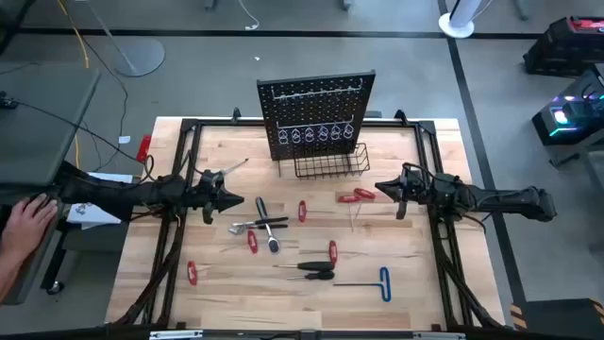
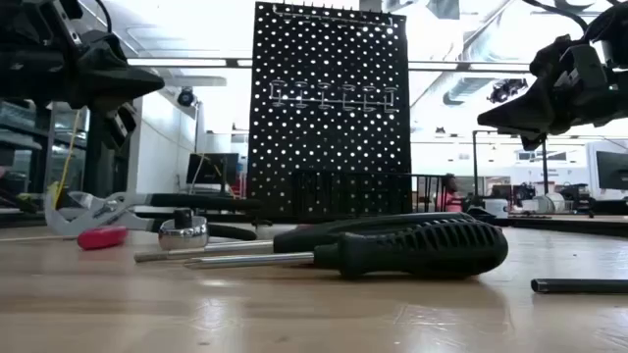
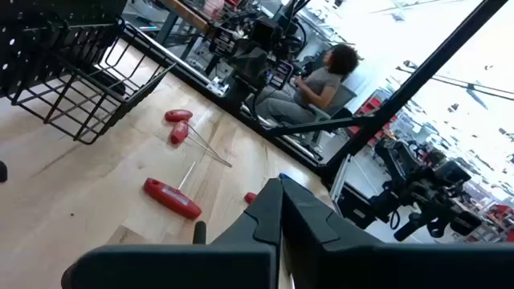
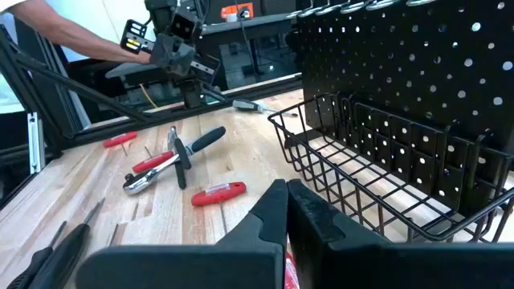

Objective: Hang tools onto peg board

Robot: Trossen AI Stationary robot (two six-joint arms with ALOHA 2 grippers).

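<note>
left gripper clenched, empty, above the table's left side | right gripper clenched, empty, just beside the red-handled pair | tools flat on the wood (none hung) | peg board upright at the far edge, hooks bare

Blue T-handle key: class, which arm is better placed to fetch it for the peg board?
Probably the right. The blue T-handle key lies on the right gripper's side of the table, while the left gripper hovers farther off across the scattered tools.
</note>
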